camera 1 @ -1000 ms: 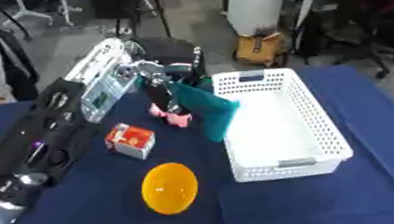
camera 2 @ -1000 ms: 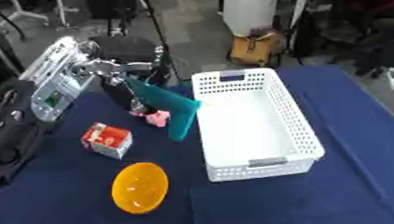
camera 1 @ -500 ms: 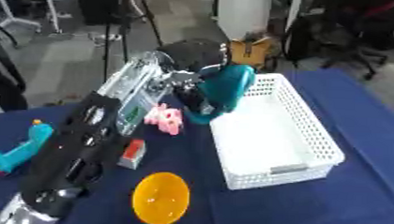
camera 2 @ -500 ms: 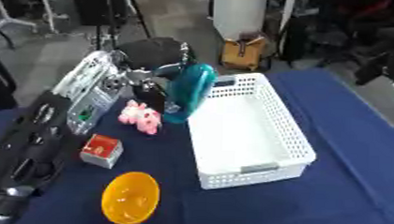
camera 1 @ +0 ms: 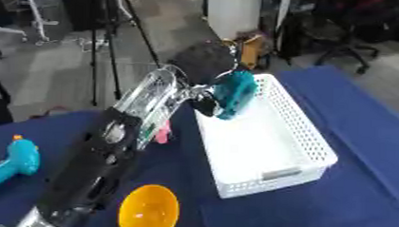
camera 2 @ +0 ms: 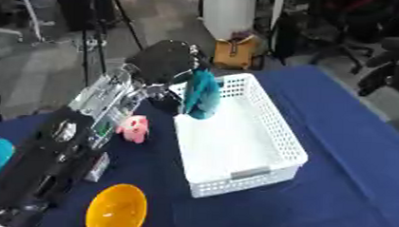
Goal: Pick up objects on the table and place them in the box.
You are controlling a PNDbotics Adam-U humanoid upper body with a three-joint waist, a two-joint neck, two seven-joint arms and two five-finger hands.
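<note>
Pink toy fully visible only in right eye view. Left hand curled around teal object, above white basket edge.

Basket sits right of centre on the tabletop, long axis running front to back. Left hand holds a tool over the basket's far left corner. Toy lies left of the basket; bowl at the front edge; second tool at the left edge.
</note>
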